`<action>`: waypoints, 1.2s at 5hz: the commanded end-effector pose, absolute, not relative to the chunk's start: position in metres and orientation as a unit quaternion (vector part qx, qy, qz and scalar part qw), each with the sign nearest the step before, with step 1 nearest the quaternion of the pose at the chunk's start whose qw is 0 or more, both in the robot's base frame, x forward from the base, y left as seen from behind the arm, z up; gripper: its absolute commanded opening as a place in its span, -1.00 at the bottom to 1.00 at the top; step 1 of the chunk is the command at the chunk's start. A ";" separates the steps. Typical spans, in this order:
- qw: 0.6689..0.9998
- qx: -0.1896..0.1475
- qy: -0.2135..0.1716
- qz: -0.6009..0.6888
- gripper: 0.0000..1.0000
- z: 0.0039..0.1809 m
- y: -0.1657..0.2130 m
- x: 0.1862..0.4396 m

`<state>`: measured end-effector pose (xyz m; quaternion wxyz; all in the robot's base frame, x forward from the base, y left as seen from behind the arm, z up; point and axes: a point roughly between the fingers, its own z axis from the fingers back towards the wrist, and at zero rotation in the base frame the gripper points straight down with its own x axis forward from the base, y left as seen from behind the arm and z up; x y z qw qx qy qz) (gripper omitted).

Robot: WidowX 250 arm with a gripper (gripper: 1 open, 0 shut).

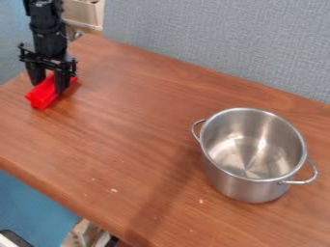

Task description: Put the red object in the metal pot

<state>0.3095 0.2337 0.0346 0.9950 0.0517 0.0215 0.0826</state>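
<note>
I've got the jaws [49, 75] closed on the red block [44, 96] at the desk's [142, 135] far-left end, 1 long sideways carry from the pot [254, 154]!

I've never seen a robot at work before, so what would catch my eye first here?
Probably the shiny metal pot, standing open on the right side of the wooden table. Next, the bright red object near the table's far left edge, with the black gripper right down over it.
</note>
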 end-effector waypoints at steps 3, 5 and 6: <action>0.995 0.065 -0.006 0.078 -1.00 0.050 0.228 0.318; 0.995 0.066 -0.009 0.075 -1.00 0.048 0.226 0.318; 0.995 0.067 -0.012 0.073 -1.00 0.047 0.226 0.319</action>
